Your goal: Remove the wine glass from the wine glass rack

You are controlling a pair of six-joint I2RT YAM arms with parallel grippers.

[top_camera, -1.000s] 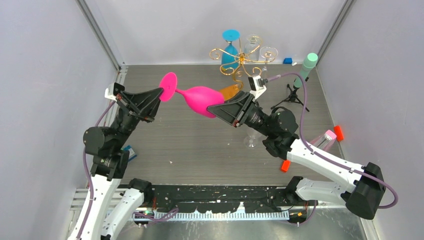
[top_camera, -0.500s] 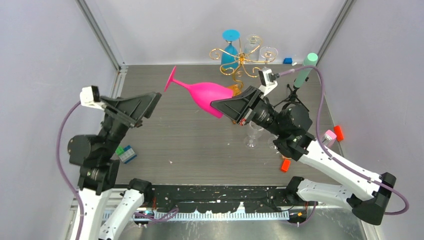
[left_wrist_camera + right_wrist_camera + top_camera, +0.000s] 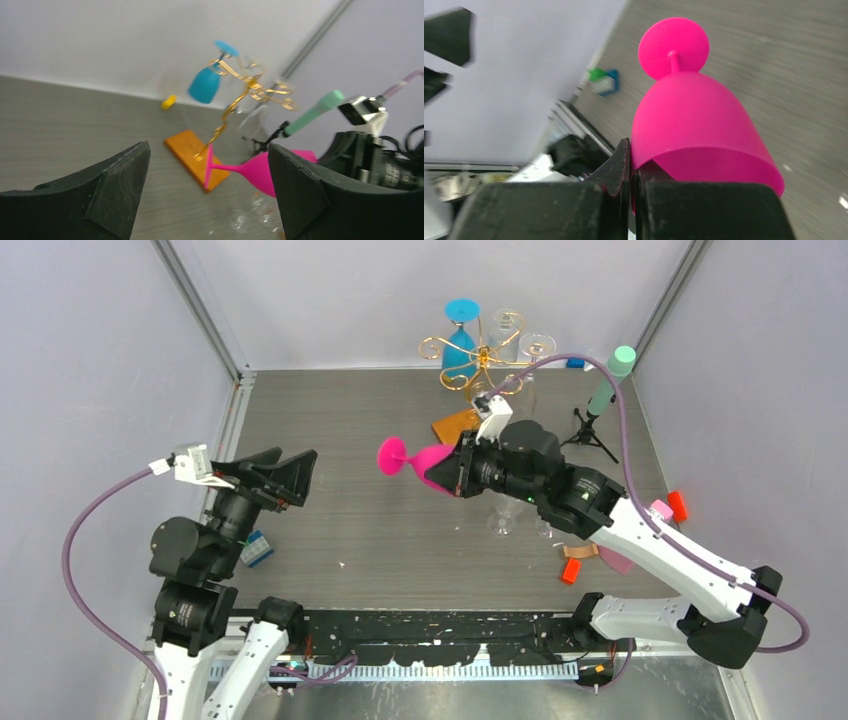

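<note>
Pink glass [image 3: 415, 458] is off the rack [image 3: 480, 358], held in the air on the near side of it, just in front of the rack's orange base [image 3: 455, 425]. No contact with the wire. It lies roughly on its side, with the foot pointing away from the right arm and the bowl toward it.

Right fingers [image 3: 616, 167] are nearly closed and pinch the bowl wall at the rim, one finger outside and one inside. The right wrist view shows this clearly.

Left fingers [image 3: 290, 472] are spread wide and hold nothing. They sit well to the left of the rack and apart from the glass. In the left wrist view the glass [image 3: 255, 167] and the rack [image 3: 250, 87] show in the gap between them.

On the rack: a blue glass [image 3: 459, 345] hangs upside down on its left side, and clear glasses [image 3: 507, 330] hang on the back and right arms.

Right of the rack is a black tripod [image 3: 590, 430] carrying a mint cylinder [image 3: 610, 375].

On the tabletop [image 3: 360, 530], nearer than the rack and under the right arm, stands at least one clear glass [image 3: 503, 515]. The count is hard to tell.

A small blue-green block [image 3: 257, 548] sits far left of the rack, beside the left arm.
</note>
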